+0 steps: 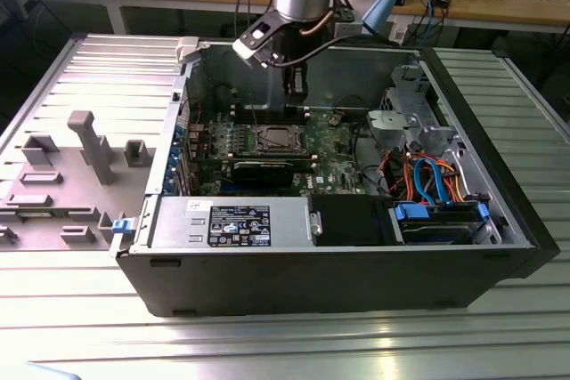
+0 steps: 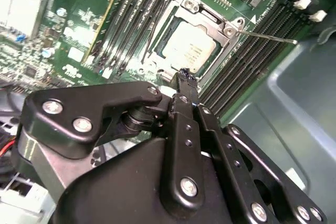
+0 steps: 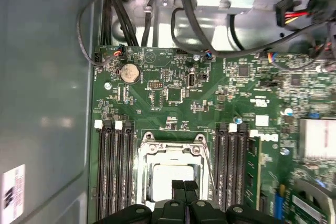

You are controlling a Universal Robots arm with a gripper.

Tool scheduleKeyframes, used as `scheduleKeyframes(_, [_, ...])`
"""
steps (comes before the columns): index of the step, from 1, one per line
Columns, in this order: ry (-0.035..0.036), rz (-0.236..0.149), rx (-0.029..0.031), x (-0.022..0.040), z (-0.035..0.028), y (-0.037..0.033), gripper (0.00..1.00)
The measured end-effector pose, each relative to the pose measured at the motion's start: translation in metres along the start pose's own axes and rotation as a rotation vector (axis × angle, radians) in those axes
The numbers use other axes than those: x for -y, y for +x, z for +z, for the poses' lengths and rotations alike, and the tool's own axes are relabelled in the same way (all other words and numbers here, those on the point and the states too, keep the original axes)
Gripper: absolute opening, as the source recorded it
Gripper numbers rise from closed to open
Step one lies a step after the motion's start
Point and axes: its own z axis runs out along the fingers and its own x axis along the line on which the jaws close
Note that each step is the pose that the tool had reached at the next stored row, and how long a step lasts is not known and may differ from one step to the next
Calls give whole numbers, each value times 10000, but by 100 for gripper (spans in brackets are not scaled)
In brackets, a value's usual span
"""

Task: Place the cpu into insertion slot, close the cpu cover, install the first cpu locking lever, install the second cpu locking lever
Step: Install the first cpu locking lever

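Note:
The cpu (image 2: 190,48) lies flat in the insertion slot (image 3: 142,156), its silvery top showing through the window of the cpu cover (image 2: 207,17). The cover (image 3: 170,149) lies down over the chip. One thin locking lever (image 2: 268,36) sticks out sideways from a corner of the socket. A second thin rod (image 3: 210,171) runs along the socket's side. My gripper (image 2: 185,75) hangs just above the socket's edge, shut with nothing in it. In the exterior view the gripper (image 1: 297,88) is inside the open computer case, above and behind the cpu (image 1: 277,139).
Long black memory slots (image 3: 113,171) flank the socket on both sides (image 3: 231,166). A power supply (image 1: 232,220) and a drive cage with coloured cables (image 1: 427,175) fill the case's front and the exterior view's right. The case wall (image 3: 47,103) is close by. A grey fixture (image 1: 89,149) stands outside.

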Motion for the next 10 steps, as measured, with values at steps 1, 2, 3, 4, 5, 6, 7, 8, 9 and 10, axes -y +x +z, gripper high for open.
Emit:
scheduleKeyframes(1, [1,0,23,0,-32,-1,11])
scheduleKeyframes(2, [3,0,43,0,-47,-1,11])
scheduleKeyframes(3, [1,0,52,0,-47,-1,11])
scheduleKeyframes(4, [2,-1,55,0,-47,-1,11])
scheduleKeyframes(5, [3,0,60,0,-48,-2,11])
scheduleKeyframes(6, [3,0,64,1,-48,-2,11])
scheduleKeyframes(7, [4,0,67,0,-48,-2,11])
scheduleKeyframes(8, [3,0,68,0,-48,-2,11])
scheduleKeyframes(9, [3,-3,69,0,-48,-2,11])
scheduleKeyframes(10, [4,-17,70,0,-48,-2,11])
